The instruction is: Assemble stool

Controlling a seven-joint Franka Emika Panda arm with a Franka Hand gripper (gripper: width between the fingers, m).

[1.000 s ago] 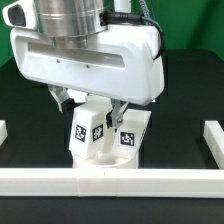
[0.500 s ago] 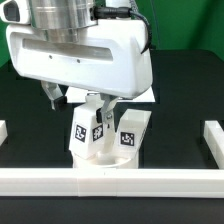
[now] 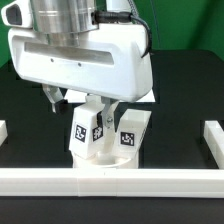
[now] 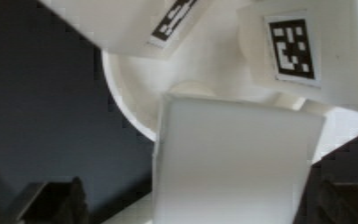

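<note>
The stool [image 3: 98, 140] is seen on the black table [image 3: 30, 100], pressed against the near white rail [image 3: 110, 181], with tagged legs standing on its round seat. The gripper [image 3: 85, 103] is held just above it, fingers spread apart, nothing clamped.

1. Close-up of the white round seat [image 4: 149, 95] on the dark surface [image 4: 34, 120].
2. A blocky white leg [image 4: 238, 160] stands on it.
3. Tagged legs [image 4: 300, 50] just behind it.
4. Claw fingertips [image 4: 55, 198] spread wide either side of the leg.
</note>
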